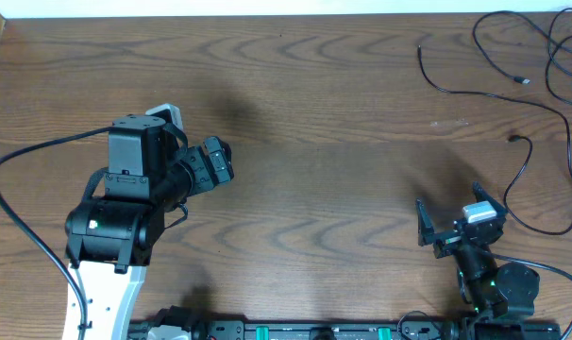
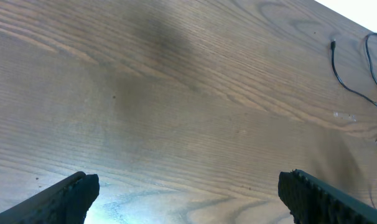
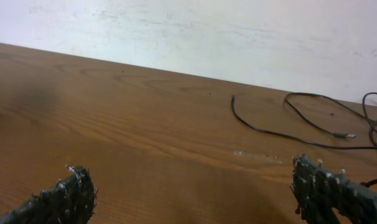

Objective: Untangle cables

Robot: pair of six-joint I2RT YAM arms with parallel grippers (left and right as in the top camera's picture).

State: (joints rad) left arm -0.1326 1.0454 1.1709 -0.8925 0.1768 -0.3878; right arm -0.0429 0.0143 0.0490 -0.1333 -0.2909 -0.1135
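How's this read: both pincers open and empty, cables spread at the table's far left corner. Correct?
Not quite: the cables lie at the far right corner, not the left, as the overhead view shows. The left pincer and right pincer are indeed open and empty.

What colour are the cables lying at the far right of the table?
Black. The cables show best in the overhead view.

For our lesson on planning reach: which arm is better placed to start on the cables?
The right. Its gripper is open, sits just below the cables at the right side of the table, and faces them. The left gripper, also open, is far across the table from them.
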